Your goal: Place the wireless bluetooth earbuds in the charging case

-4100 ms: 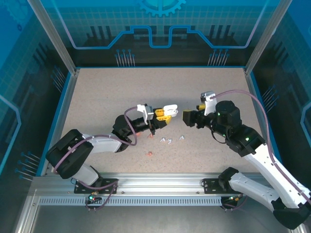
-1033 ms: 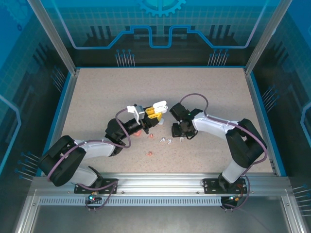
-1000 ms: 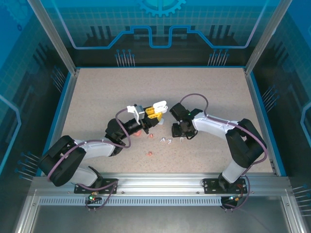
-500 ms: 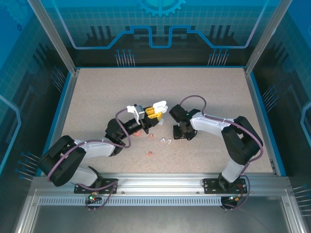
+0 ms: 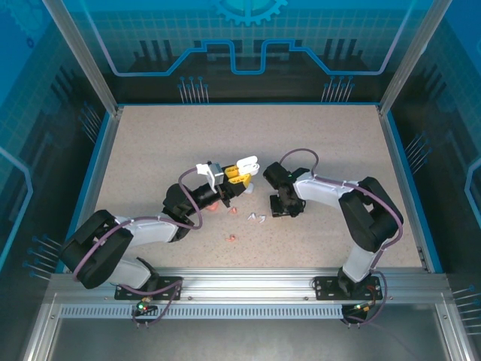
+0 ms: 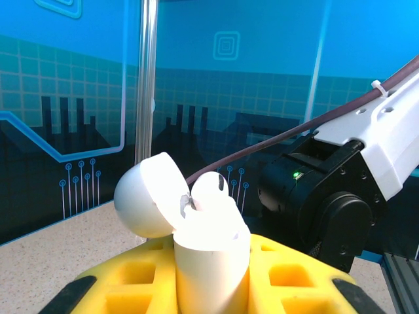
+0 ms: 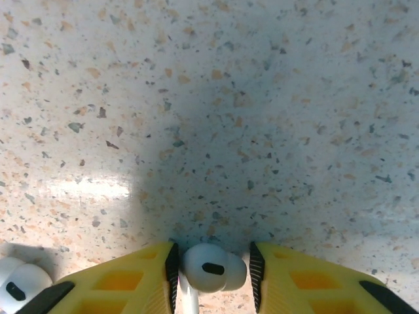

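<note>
Nearest the arm bases, on the speckled beige tabletop [image 5: 150, 150] and well short of the small rounded white charging case [image 5: 246, 163]: one tiny pinkish-red stemmed earbud [image 5: 231, 238], lying alone. Closer to the case, on its near side: two white stemmed earbuds [image 5: 258, 219] just beside each other; one more pinkish-red earbud [image 5: 233, 212] to its near left, and a larger pinkish-red thing partly hidden by the left arm. Near right of the case: right gripper [image 5: 280, 212] pointing down, yellow fingers [image 7: 131, 288] set narrowly either side of a white earbud [image 7: 213, 268] on the tabletop; cannot tell whether the black pads [image 7: 172, 268] press its head or stand just off. Just left of that one: another white earbud [image 7: 16, 284]. Next, left gripper [image 5: 239, 176], yellow fingers [image 6: 294, 275] pinching the case's lower body, holding it upright off the tabletop, lid [image 6: 145, 203] swung open leftward, what looks like a white earbud head [image 6: 211, 190] poking above its rim. Beyond the case: the right arm's black joint [image 6: 321, 209], then the blue glass back wall [image 5: 240, 45].
</note>
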Motion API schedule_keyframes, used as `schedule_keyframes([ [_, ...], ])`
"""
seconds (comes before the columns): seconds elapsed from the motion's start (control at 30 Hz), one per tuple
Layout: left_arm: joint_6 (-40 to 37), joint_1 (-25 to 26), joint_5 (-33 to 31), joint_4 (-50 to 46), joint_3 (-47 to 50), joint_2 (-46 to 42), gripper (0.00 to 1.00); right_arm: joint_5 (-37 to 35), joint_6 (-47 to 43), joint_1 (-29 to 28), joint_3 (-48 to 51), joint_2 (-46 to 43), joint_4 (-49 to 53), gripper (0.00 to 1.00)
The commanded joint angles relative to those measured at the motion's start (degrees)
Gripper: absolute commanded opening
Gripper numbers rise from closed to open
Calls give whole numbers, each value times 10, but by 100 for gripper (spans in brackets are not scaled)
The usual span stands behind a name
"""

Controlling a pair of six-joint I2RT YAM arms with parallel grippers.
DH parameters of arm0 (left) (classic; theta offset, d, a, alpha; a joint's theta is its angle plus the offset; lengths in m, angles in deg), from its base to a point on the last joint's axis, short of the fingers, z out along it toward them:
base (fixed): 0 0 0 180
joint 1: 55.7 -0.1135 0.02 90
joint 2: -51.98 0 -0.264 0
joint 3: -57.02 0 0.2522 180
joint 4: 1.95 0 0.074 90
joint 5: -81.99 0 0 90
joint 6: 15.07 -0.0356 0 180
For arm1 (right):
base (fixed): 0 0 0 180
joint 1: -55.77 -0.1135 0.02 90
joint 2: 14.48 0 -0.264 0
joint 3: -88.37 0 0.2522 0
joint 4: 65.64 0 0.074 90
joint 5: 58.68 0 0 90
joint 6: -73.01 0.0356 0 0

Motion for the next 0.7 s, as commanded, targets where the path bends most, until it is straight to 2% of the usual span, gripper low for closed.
schedule_keyframes([
  [0.0, -3, -5, -7, 23, -1, -6, 0, 29, -6, 5, 0, 19, 17, 34],
  [0.37, -4, -5, -6, 23, 0, -6, 0, 39, -9, 5, 10, 2, 7, 28],
  [0.67, 5, -5, -6, 22, -3, 1, 0, -9, -23, 5, 53, -144, -44, 28],
])
